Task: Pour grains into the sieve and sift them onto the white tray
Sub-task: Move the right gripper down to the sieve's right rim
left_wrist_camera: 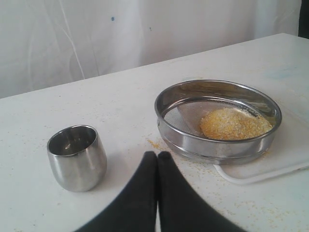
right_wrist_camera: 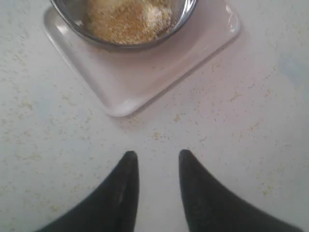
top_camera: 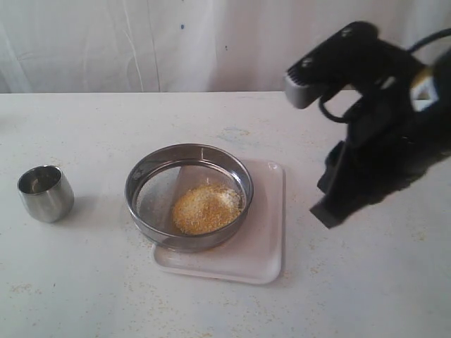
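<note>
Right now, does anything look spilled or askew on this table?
Yes. Loose yellowish-tan grains lie scattered on the white table around the flat white rectangular tray, outside the round metal-rimmed sieve. The sieve also sits off-centre, overhanging the tray's edge on the side of the small steel cup.

A: Exterior camera?
B: High over the table's point(top_camera: 84, 127) near side, tilted down toward the curtain point(top_camera: 106, 42). Mid-range, sieve point(top_camera: 190, 241) centre.
A: Left wrist?
B: Low, close, near-level across the tabletop. Cup point(left_wrist_camera: 77, 157) nearest.
A: Right wrist?
B: Above the table, aimed steeply down. Tray point(right_wrist_camera: 145, 77) corner close.
A: Overlap?
B: Sieve and tray in all three. Cup in exterior and left only.
</note>
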`<state>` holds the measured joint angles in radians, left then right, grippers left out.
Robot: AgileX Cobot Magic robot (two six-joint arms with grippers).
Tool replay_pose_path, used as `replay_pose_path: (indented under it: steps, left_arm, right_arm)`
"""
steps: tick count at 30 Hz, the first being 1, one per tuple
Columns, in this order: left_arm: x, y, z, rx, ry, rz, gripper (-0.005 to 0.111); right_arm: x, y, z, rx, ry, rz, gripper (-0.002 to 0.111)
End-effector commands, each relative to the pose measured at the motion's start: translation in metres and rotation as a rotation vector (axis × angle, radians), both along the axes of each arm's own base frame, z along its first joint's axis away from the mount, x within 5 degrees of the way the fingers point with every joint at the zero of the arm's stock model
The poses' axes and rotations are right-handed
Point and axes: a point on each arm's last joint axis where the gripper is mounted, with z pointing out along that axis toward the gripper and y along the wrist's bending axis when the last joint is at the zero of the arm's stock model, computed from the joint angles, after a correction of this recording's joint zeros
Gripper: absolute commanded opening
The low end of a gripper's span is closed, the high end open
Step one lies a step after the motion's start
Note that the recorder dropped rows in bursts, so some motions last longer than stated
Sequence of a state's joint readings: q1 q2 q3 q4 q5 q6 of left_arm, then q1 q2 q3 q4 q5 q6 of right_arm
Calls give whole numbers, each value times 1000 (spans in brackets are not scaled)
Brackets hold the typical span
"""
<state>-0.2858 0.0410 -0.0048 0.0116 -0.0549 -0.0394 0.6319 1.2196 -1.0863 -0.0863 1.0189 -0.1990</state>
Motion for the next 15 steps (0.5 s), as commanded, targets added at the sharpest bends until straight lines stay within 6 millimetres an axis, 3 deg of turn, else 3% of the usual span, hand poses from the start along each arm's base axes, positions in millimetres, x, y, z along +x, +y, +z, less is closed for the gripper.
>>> replay_pose_path:
  steps: [1, 3, 10, 15]
  left_arm:
    - [0, 0, -1, -1, -3, -6, 0]
    - [0, 0, -1, -1, -3, -6, 0]
    - [0, 0, -1, -1, -3, -6, 0]
    - [0, 0, -1, -1, -3, -6, 0]
  right_arm:
    - [59, 12, -24, -87, 44, -11, 46]
    - [84, 16, -30, -63, 49, -39, 51]
    - [138, 36, -27, 127, 4, -38, 51]
    - [174, 44, -48, 128, 23, -62, 51]
